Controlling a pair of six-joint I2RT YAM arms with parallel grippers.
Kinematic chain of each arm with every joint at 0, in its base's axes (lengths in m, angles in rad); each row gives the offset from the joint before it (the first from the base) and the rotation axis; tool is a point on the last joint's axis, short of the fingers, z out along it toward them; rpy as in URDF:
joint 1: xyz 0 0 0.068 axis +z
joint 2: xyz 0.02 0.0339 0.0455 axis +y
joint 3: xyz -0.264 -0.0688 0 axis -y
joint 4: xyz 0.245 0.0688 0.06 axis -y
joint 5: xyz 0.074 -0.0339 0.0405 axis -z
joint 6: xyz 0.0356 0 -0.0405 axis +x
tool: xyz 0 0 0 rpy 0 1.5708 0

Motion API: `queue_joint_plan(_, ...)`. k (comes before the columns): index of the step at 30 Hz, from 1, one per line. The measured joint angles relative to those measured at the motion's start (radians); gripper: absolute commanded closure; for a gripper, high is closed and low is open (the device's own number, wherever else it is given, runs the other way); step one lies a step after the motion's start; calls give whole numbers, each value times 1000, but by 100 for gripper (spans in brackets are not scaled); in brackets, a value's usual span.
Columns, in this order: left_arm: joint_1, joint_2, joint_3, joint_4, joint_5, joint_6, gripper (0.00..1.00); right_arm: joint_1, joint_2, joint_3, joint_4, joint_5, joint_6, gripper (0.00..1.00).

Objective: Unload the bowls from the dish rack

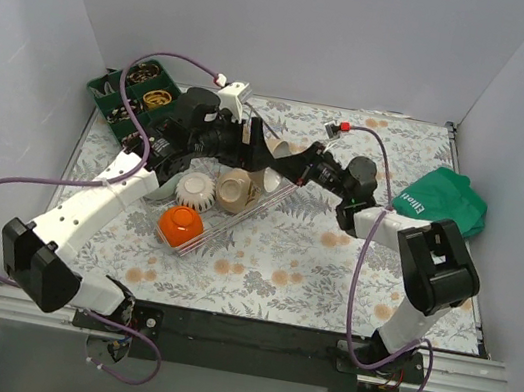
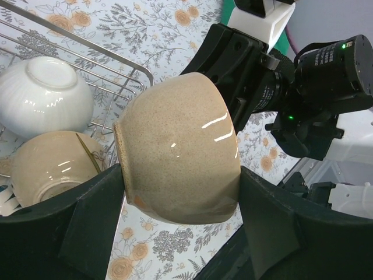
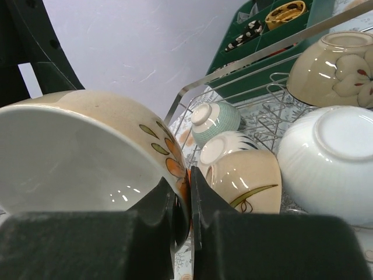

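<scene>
In the air over dish rack's far-right corner: tan bowl (image 2: 180,146) sideways, mouth rightward; L gripper (image 2: 180,201) clamps body, R gripper (image 3: 189,186) pinches rim.

Green compartment tray (image 1: 107,96) at the floral tablecloth's (image 1: 291,262) far left corner, green bag (image 1: 444,200) at its right edge.

Over rack (image 1: 250,216) far-right corner: left gripper (image 2: 179,181) and right gripper (image 3: 182,192) head-on, both clamped on raised bowl (image 2: 175,146), with no room between them. In rack: white bowl (image 1: 196,190) and tan bowl (image 1: 235,189) side by side, orange bowl (image 1: 180,226) at near end, gaps narrow. Left arm (image 1: 98,203) lies along rack's left side. Tray (image 1: 122,95) crowds far-left corner. Table (image 1: 309,275) open right of rack, up to bag (image 1: 444,200).
</scene>
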Motion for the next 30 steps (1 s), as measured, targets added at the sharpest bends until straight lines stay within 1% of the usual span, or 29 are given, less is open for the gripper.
queue_joint_plan(1,0,-3,-6,3,-2,0,46,-2,-11,-6,-14,2,-10,99)
queue_joint_plan(3,-6,-12,-21,11,-2,-1,27,-7,-48,-24,-63,9,-39,99)
queue_joint_plan(4,-10,-20,-31,18,-6,-1,12,-9,-73,-32,-95,17,-61,99)
queue_joint_plan(6,-17,-44,-54,32,-45,17,3,-12,-129,-38,-203,34,-114,99)
queue_joint_plan(11,-18,-124,-126,70,-185,53,2,-23,-277,-20,-597,146,-293,99)
queue_joint_plan(12,-14,-149,-148,76,-229,60,2,-28,-312,-6,-718,188,-344,99)
queue_joint_plan(13,-11,-168,-163,77,-267,66,2,-33,-334,6,-795,224,-378,99)
queue_joint_plan(14,-7,-183,-175,80,-302,72,2,-42,-364,29,-921,277,-426,99)
queue_joint_plan(15,-5,-196,-186,87,-339,76,2,-53,-375,39,-967,297,-442,99)
queue_joint_plan(18,-4,-219,-229,111,-444,87,2,-108,-416,91,-1204,391,-514,99)
queue_joint_plan(20,-4,-219,-257,116,-516,93,2,-150,-425,118,-1324,440,-542,99)
queue_joint_plan(25,-4,-217,-308,122,-621,95,2,-262,-394,170,-1577,509,-593,99)
queue_joint_plan(27,-4,-220,-322,131,-643,95,2,-288,-348,198,-1648,530,-611,99)
queue_joint_plan(30,-4,-232,-341,145,-674,98,2,-306,-278,221,-1698,554,-625,99)
